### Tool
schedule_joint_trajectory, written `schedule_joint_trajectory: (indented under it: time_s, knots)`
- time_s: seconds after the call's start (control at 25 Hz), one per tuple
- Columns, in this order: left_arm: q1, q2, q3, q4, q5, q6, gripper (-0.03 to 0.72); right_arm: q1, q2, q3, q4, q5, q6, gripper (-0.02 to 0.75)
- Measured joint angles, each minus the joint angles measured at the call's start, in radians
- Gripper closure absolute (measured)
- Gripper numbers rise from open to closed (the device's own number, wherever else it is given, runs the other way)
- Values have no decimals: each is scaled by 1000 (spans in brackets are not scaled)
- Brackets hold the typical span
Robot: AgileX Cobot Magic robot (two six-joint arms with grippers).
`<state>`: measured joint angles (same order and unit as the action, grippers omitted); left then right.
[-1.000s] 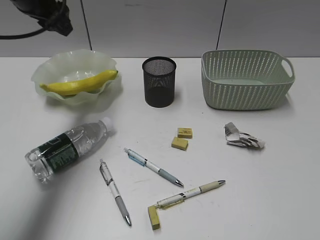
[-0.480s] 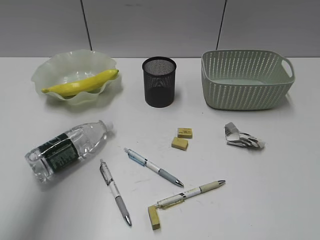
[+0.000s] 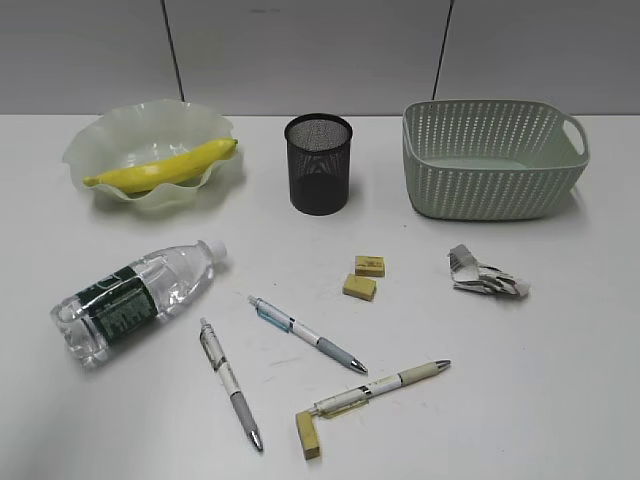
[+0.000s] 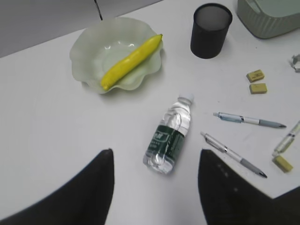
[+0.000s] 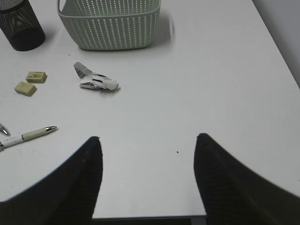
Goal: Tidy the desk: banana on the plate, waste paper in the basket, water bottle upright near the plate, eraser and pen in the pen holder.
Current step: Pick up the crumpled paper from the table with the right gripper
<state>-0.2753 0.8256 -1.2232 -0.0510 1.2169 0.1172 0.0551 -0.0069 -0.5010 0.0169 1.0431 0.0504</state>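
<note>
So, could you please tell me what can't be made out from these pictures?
- Black wire-mesh pen holder: its inside is too dark to see, in every view.
- Pale-green perforated basket: cut off by the top edge in the right wrist view.
- Clear water bottle's dark-green label text: too small in the left wrist view.

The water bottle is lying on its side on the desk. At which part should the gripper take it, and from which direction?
Probably from above, closing across the labelled middle of the water bottle. It lies on its side, cap pointing toward the pen holder; the round body is widest and firmest at the dark-green label, and the desk beside it is free. The open left gripper is nearest.
</note>
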Motion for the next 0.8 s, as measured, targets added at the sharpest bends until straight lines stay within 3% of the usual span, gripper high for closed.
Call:
schedule_joint_trajectory:
  time_s: [0.52, 0.8]
  knots:
    - [0, -672, 622, -3, -92, -37, 258, 0, 0, 0, 1, 0, 0, 248]
    - [0, -796, 684, -4, -150, -39, 259, 0, 0, 0, 4, -1, 0, 248]
